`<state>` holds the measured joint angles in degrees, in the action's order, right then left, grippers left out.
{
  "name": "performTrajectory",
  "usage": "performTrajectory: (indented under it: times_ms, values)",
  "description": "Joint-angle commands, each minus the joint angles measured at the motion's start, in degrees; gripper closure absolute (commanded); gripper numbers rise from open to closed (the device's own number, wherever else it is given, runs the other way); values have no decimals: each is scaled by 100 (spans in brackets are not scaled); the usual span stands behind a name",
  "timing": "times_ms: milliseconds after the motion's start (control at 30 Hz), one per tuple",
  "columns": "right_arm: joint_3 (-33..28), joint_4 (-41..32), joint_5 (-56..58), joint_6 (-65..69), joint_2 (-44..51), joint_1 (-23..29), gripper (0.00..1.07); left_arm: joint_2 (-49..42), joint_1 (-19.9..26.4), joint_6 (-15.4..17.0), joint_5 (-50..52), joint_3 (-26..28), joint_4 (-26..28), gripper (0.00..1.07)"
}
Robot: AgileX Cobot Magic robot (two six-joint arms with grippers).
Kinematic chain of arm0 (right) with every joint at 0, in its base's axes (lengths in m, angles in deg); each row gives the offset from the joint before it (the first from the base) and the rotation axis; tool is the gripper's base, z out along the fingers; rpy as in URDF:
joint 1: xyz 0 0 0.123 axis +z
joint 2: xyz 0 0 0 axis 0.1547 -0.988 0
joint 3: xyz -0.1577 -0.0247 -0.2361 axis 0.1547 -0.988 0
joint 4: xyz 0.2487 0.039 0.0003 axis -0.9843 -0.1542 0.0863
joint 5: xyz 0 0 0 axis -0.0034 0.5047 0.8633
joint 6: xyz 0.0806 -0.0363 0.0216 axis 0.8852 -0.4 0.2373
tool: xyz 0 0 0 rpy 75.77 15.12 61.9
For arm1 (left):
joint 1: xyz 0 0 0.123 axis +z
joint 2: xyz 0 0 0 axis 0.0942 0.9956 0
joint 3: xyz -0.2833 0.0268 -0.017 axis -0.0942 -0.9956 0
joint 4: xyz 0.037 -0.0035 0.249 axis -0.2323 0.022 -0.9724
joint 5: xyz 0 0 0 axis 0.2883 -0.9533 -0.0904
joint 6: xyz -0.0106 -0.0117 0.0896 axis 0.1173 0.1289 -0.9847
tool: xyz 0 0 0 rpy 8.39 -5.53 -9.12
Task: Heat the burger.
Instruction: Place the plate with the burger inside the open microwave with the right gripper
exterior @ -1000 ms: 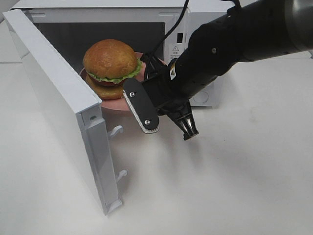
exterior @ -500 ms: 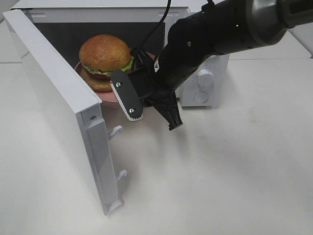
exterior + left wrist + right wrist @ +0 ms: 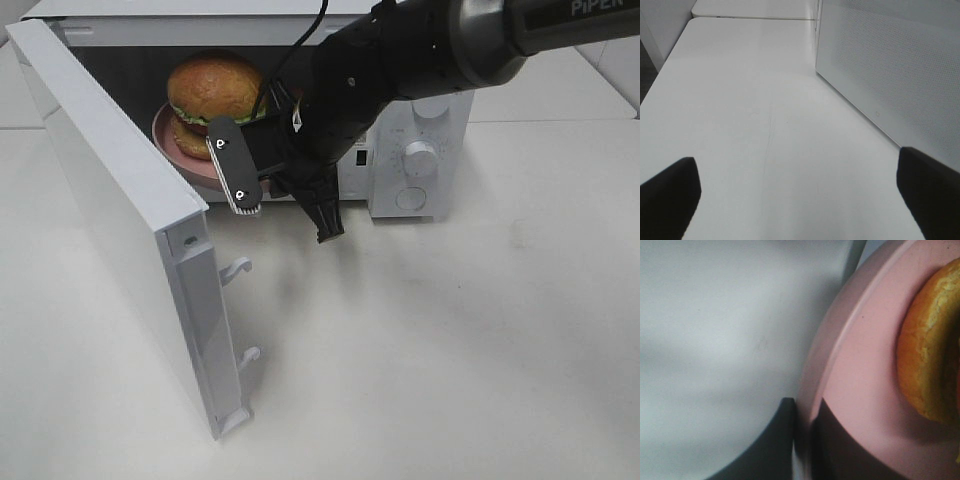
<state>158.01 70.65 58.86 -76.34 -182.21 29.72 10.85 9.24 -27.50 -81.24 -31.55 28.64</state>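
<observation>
Two claws to call here, and they tell different stories. The right gripper (image 3: pixel 805 409) is clenched on the pink plate (image 3: pixel 860 365). In the right wrist view its two dark fingertips sit either side of the plate's rim, nipping it tight.

On that plate rides the burger (image 3: pixel 212 85), glossy bun on top, green lettuce frill just showing. It sits right in the mouth of the microwave (image 3: pixel 450 180), under the cavity's roof, with the plate's near rim poking out at the threshold. Whether the plate rests on the microwave's floor or hangs in the grip, I cannot tell.

The black right arm (image 3: pixel 400 70) reaches across the microwave's front and covers part of the control panel. A white knob (image 3: pixel 420 157) peeks out below it. The microwave door (image 3: pixel 110 170) stands swung wide open, out to the microwave's left in the high view. Its two white latch hooks (image 3: pixel 238 266) jut from its free edge above the white table (image 3: pixel 450 350).

Now the left gripper (image 3: pixel 799 197): released, fingers spread far apart at the edges of its own view, only bare tabletop between them. It hangs on the outer side of the microwave door, and that door's dotted window panel (image 3: pixel 890 65) shows close beside it.
</observation>
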Motion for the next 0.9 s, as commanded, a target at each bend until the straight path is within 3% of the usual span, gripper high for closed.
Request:
performTrajectory:
  times_ms: [33,400,900]
  values:
    - [275,149,-149,321,-46,-23,107,-109,6,6,74,-17,23,7]
    - [1209,378,218,647,-659,-23,107,-109,6,6,74,-17,23,7]
    - [1994,705,384,997,-1197,-23,105,-109,6,6,74,-17,23,7]
